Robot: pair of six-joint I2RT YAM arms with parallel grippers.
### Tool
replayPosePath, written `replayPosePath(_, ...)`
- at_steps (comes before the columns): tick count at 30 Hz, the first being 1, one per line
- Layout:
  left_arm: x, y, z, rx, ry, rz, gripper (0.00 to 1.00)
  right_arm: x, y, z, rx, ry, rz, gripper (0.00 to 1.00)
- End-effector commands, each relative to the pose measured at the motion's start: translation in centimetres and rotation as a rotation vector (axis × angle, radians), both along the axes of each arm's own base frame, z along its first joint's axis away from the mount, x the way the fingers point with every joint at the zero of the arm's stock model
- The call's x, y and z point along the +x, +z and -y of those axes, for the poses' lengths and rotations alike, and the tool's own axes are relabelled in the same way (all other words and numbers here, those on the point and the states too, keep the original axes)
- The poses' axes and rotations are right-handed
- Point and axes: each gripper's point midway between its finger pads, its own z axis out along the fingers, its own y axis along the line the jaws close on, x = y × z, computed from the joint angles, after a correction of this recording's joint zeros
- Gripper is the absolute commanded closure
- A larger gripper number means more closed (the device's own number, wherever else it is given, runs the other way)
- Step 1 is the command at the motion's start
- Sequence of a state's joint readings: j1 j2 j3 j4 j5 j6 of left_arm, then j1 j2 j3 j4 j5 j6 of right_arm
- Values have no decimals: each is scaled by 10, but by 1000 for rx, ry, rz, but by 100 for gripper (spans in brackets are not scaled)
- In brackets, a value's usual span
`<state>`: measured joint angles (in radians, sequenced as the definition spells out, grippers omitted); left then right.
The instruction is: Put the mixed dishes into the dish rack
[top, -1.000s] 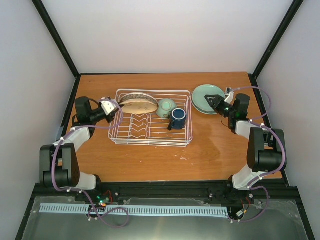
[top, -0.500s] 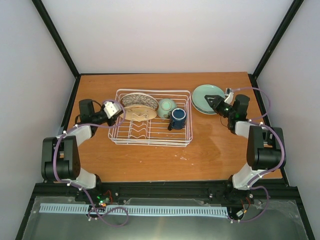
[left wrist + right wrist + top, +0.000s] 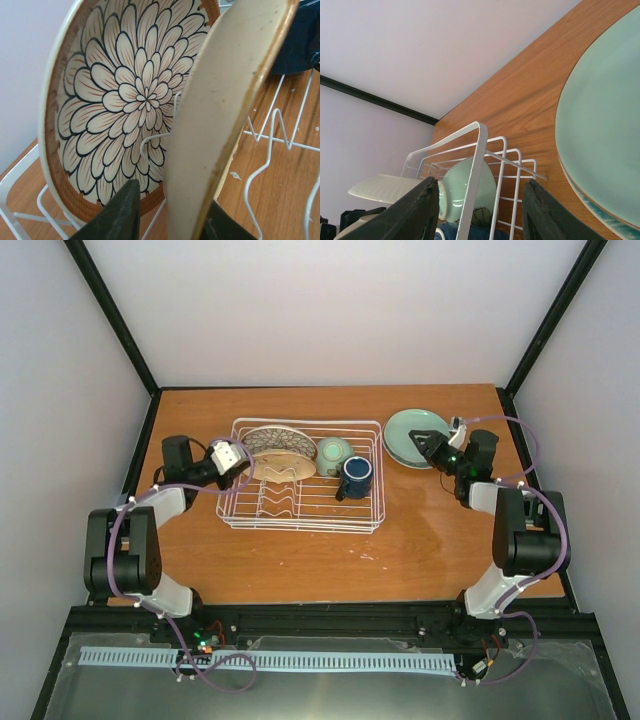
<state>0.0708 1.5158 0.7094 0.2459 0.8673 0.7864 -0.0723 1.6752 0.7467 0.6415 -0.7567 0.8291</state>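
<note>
The white wire dish rack (image 3: pixel 305 528) sits mid-table. At its back left the brown petal-patterned plate (image 3: pixel 130 100) stands on edge, also visible from above (image 3: pixel 272 440). Just in front of it the cream plate (image 3: pixel 225 100) stands on edge among the dividers (image 3: pixel 285 468). My left gripper (image 3: pixel 170 200) straddles the cream plate's rim; one finger stands off it, so the jaws are slightly open (image 3: pixel 240 462). A pale-green cup (image 3: pixel 332 453) and a dark blue mug (image 3: pixel 356 475) are in the rack's right part. The teal plates (image 3: pixel 412 436) lie stacked on the table to the right. My right gripper (image 3: pixel 432 445) is open beside them, holding nothing.
The rack's wavy dividers (image 3: pixel 270 145) rise in front of the cream plate. In the right wrist view the rack's corner rim (image 3: pixel 477 165) and the cup (image 3: pixel 470 192) lie ahead, with the teal plates (image 3: pixel 605 140) at the right. Black frame posts stand at the table's back corners.
My left gripper has lowered the cream plate on edge into the rack, and its jaws have loosened. The right arm has not moved.
</note>
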Motion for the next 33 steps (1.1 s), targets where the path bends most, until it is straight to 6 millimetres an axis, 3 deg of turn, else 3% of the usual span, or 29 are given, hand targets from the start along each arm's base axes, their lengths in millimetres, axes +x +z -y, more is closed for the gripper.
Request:
replayPosePath(1,12,13,2,11,-16,52,72,0,-5,2,0,-1,7,56)
replayPosePath(10,15,16,3,-1,-6,29,64,2,-12,2,4,-6,-10,56)
replayPosePath(19,9,42,8,-1,-11,45,55,4,-17,2,17,-7,-22,56)
replayPosePath(22,5,50,10,1,-11,33,56,4,-19,2,19,-7,-25,56)
replayPosePath(29,-3,81,10,4,17,88,53,4,-21,3,20,-12,-30,56)
replayPosePath(33,-13,120,10,-13,38,174,53,5,-22,6,7,-27,-33,57)
